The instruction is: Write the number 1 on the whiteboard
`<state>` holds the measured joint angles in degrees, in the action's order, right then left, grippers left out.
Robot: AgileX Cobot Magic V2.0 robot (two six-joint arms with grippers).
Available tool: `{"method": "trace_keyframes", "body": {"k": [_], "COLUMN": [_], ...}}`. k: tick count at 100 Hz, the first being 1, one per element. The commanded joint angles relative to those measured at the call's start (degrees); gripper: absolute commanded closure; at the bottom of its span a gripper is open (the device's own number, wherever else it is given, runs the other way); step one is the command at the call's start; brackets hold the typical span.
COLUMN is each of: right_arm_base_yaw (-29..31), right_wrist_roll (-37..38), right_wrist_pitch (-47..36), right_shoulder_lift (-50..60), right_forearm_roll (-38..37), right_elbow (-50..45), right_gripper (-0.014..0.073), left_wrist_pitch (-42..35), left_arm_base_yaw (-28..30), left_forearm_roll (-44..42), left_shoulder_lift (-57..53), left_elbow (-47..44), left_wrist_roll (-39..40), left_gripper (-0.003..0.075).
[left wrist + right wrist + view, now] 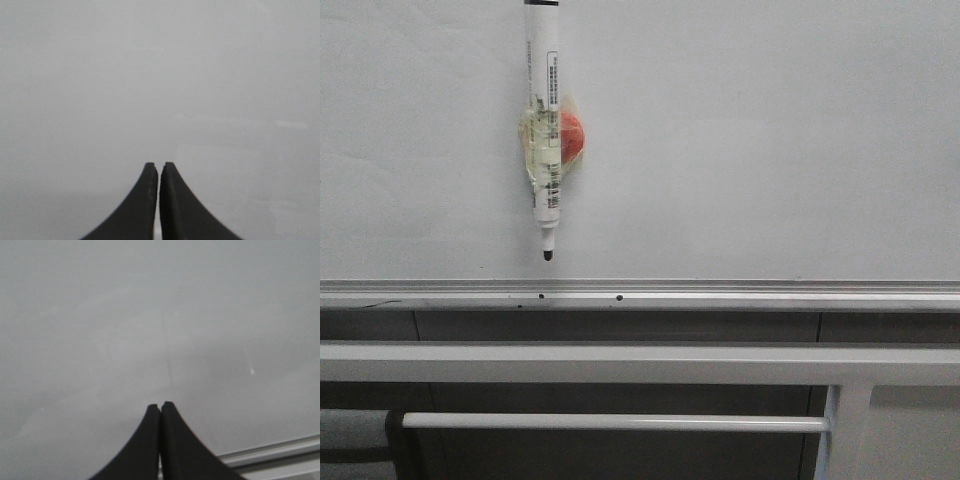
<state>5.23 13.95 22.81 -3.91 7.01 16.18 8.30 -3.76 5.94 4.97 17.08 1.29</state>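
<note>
The whiteboard (770, 130) is pale grey and glossy and fills the upper part of the front view, with its silver bottom rail (720, 296) below. No black stroke of a number 1 shows on it. A white marker pen (544, 120) hangs upright against the board, its black tip (548, 255) pointing down just above the rail. Clear tape and a red piece (572, 135) hold it there. Neither gripper shows in the front view. My left gripper (159, 164) is shut and empty, facing bare board (150, 75). My right gripper (160, 403) is shut and empty, facing the board (100, 315) near the rail (280, 452).
Two small black dots (619, 297) sit on the silver rail. Below the rail run the white metal frame bars, a thick one (620, 362) and a thinner one (610, 422), with an upright post (845, 430) at the right. A faint pale trace (167, 350) crosses the board.
</note>
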Motion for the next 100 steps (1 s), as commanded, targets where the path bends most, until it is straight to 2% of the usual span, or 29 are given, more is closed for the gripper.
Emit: {"method": "trace_keyframes", "body": {"k": [1, 16, 21, 26, 36, 41, 50, 64, 72, 84, 90, 100], "right_arm_base_yaw": [-0.2, -1.2, -1.6, -2.0, -2.1, -2.1, -2.1, -2.1, -2.1, -2.1, -2.1, -2.1], "right_wrist_roll": [-0.1, -0.1, -0.1, -0.1, -0.1, -0.2, -0.2, -0.2, -0.2, -1.4, -2.0, -2.2], "right_wrist_pitch": [-0.3, -1.1, -0.9, -0.2, 2.0, 3.8, 5.6, 6.7, 6.7, 6.7, 6.7, 6.7], "right_shoulder_lift": [-1.9, -1.9, -1.9, -1.9, -1.9, -1.9, -1.9, -1.9, -1.9, -1.9, -1.9, -1.9], "right_forearm_roll": [0.2, 1.3, 2.2, 2.9, 3.7, 3.7, 4.6, 4.6, 5.3, 5.3, 5.3, 5.3], "right_elbow": [3.1, 2.6, 2.6, 2.6, 2.6, 2.6, 2.6, 2.6, 2.6, 2.6, 2.6, 2.6], "right_gripper": [0.0657, 0.0657, 0.0657, 0.0657, 0.0657, 0.0657, 0.0657, 0.0657, 0.0657, 0.0657, 0.0657, 0.0657], "left_wrist_pitch": [-5.1, -5.5, -4.1, -3.7, -4.9, -5.8, -6.0, -2.1, 1.1, 5.1, 5.2, 4.9], "left_arm_base_yaw": [-0.4, -0.4, -0.5, -0.5, -0.5, -0.5, -0.5, -0.5, -0.8, -3.3, -5.3, -8.7], "left_forearm_roll": [0.9, 0.8, 0.8, 0.8, 1.6, 1.9, 7.2, 6.7, 7.8, 18.2, 26.5, 33.3], "left_shoulder_lift": [2.3, 3.3, 3.4, 3.4, 3.4, 3.4, 3.4, 3.6, 4.8, 8.8, 11.3, 14.7], "left_elbow": [2.9, 2.7, 2.7, 2.7, 2.7, 2.7, 2.7, 2.7, 2.7, 2.7, 2.7, 2.3], "left_wrist_roll": [0.3, 0.3, 0.3, 0.3, 0.3, 0.4, 0.4, -1.8, -4.2, -12.8, -20.9, -28.8], "left_gripper": [0.0741, 0.0736, 0.0702, 0.0626, 0.0412, 0.0363, 0.0379, 0.0428, 0.043, 0.0428, 0.0428, 0.0428]}}
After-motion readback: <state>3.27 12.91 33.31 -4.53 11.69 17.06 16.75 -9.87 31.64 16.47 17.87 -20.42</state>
